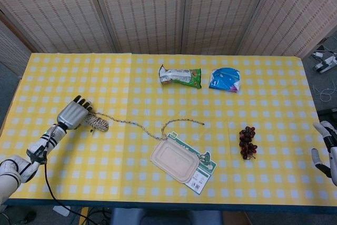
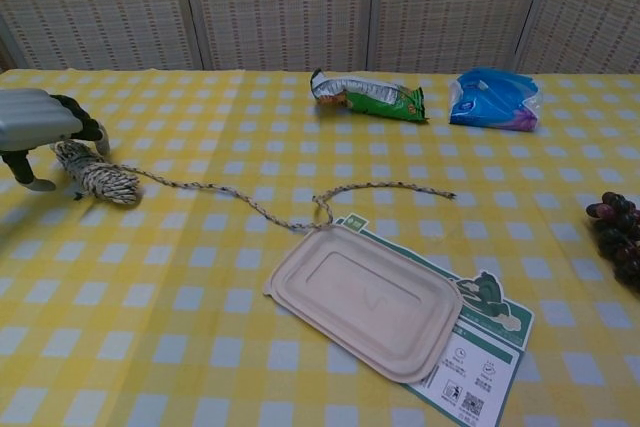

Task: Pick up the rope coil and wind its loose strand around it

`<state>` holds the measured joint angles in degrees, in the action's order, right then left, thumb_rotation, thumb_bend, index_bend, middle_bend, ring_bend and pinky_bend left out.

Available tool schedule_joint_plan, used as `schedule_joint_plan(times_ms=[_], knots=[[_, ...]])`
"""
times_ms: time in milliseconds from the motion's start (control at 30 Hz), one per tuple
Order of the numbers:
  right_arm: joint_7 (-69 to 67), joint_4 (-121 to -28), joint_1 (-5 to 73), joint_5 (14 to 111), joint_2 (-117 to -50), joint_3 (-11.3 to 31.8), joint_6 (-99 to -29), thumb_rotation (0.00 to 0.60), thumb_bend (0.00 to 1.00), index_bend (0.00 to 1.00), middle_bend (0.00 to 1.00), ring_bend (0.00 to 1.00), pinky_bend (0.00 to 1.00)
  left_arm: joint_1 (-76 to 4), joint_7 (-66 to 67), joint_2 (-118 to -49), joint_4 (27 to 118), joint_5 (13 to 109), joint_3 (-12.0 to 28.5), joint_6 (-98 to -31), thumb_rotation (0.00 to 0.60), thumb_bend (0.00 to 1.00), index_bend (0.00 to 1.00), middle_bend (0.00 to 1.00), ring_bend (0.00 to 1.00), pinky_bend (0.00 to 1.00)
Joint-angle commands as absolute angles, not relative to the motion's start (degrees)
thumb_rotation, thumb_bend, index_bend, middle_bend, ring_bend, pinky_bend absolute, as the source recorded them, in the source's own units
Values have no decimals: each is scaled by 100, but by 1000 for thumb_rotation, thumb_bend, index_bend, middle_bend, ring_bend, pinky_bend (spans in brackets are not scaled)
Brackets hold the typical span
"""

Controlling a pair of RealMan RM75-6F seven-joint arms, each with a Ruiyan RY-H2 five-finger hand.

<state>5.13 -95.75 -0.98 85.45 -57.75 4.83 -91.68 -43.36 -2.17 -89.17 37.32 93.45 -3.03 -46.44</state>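
The rope coil (image 1: 98,123) (image 2: 100,177), a small speckled bundle, lies on the yellow checked table at the left. Its loose strand (image 1: 138,125) (image 2: 230,194) trails right and bends near the table's middle, ending in a free tip further right. My left hand (image 1: 73,113) (image 2: 35,122) sits low over the coil's left end. Its fingers (image 2: 85,127) curve down onto that end, while the thumb (image 2: 28,179) stands apart beside it; no grip shows. My right hand (image 1: 326,148) hangs at the far right edge of the head view, fingers apart and holding nothing.
A beige lidded tray (image 1: 176,160) (image 2: 365,297) lies on a green-white card (image 1: 206,168) (image 2: 490,332), just below the strand's bend. A green snack bag (image 1: 180,76) (image 2: 365,97) and blue pack (image 1: 225,79) (image 2: 495,99) lie at the back. Grapes (image 1: 247,142) (image 2: 620,237) sit right.
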Motion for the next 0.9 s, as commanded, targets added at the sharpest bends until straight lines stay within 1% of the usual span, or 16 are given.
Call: schedule_joint_plan(times_ms=[33, 300, 500, 700, 900], knots=[[522, -9580, -99, 8538, -5777, 487, -9166, 600, 388, 169, 263, 109, 168, -4356, -321, -9028, 3553, 9382, -375, -4664, 600, 246, 346, 250, 195, 91], [529, -9585, -101, 8488, -5781, 494, -9131, 600, 388, 169, 262, 109, 167, -4364, -672, -9212, 3215, 9444, -491, -4802, 600, 246, 446, 352, 248, 100], [519, -9579, -102, 8472, -5785, 496, -9115, 600, 388, 169, 262, 111, 168, -4345, -871, -9333, 3070, 9407, -505, -4861, 600, 246, 552, 478, 322, 135], [498, -9570, -113, 8462, -5776, 501, -9121, 600, 388, 169, 262, 112, 167, -4294, -1042, -9412, 2971, 9303, -451, -4944, 600, 246, 645, 593, 411, 167], [469, -9552, -114, 8482, -5772, 503, -9129, 600, 388, 169, 262, 114, 168, -4188, -1363, -9379, 3044, 9106, -325, -5027, 600, 246, 690, 649, 468, 209]])
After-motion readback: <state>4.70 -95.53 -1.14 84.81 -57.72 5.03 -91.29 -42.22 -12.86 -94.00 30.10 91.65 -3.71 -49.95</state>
